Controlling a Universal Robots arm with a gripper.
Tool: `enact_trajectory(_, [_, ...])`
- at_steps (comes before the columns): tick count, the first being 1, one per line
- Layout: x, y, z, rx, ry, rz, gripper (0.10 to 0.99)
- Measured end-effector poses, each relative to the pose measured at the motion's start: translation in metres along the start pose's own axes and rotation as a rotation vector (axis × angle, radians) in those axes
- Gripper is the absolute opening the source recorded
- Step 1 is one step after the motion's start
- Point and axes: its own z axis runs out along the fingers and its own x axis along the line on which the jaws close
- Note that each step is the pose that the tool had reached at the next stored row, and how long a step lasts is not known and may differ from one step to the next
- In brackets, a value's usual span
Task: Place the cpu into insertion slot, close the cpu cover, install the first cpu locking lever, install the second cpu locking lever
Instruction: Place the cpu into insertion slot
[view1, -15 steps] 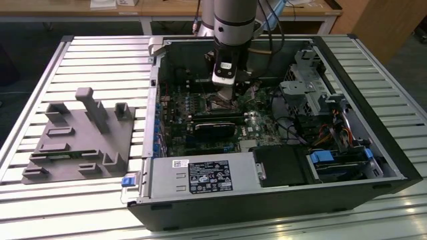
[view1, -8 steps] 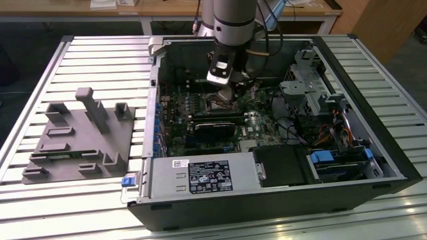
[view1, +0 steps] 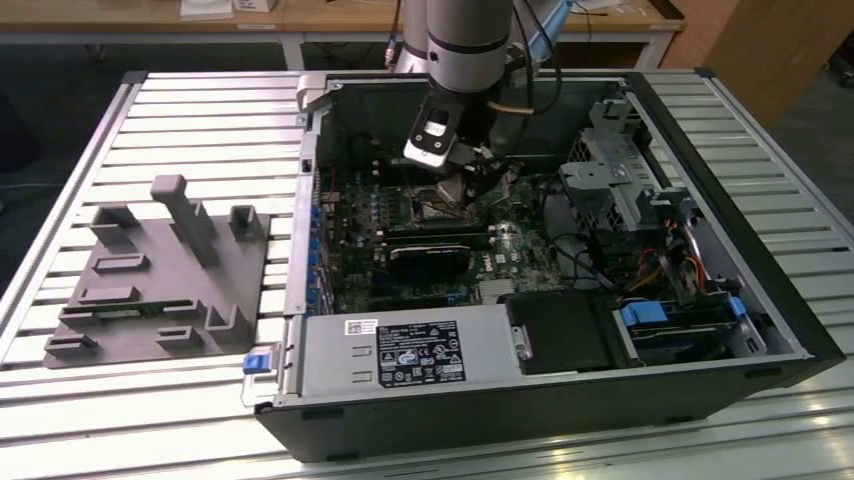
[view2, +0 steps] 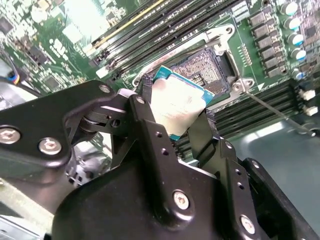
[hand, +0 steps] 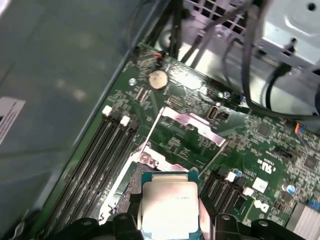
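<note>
Currently clamping cpu (view2: 177, 102) edgewise in gripper (view2: 175, 107) jaws, tilted just above slot (view2: 215, 70), cover (hand: 192, 120) open; risk as judged: bent pins or skewed seating if lowered off-level/misaligned, or slip from thin-edge grip.

In the exterior view the arm (view1: 461, 40) stands nearly upright above the slot (view1: 434, 210), its silver-grey tube reaching down to a pale wrist (view1: 434, 135) that tilts toward the exterior view's left. Below the wrist the black gripper (view1: 477, 185) hangs close over the slot, nearly plumb. In the second wrist view the gripper (view2: 175, 112) has its two black fingers (view2: 145, 130) closed on opposite edges of the cpu (view2: 177, 102), holding it tilted just above the slot (view2: 210, 70). In the first wrist view the gripper (hand: 169, 222) clasps the cpu (hand: 169, 207) from both sides.
</note>
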Motion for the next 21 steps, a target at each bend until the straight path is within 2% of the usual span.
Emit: enact_trajectory(21, [0.0000,-0.0002,0.0021,-0.006,-0.0276,0.310,0.537])
